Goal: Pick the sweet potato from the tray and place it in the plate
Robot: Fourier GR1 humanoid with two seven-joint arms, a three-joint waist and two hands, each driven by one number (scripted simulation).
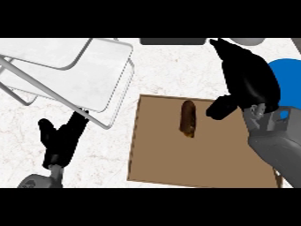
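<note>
A long brown sweet potato (188, 118) lies lengthwise on the flat brown tray (172, 163) in the middle of the view. My right hand (250, 81) hovers just right of it, fingers straight and pointing away, thumb (219, 108) hanging close to the potato's right side without holding it. The blue plate (297, 79) shows at the right edge, partly hidden behind that hand and its grey forearm. My left hand (60, 139) rests open on the counter at the lower left, fingers up.
A white two-tier shelf fills the upper left of the marbled counter, its frame reaching down toward the left hand. A dark object (172, 41) and a grey one (249, 41) sit at the far edge.
</note>
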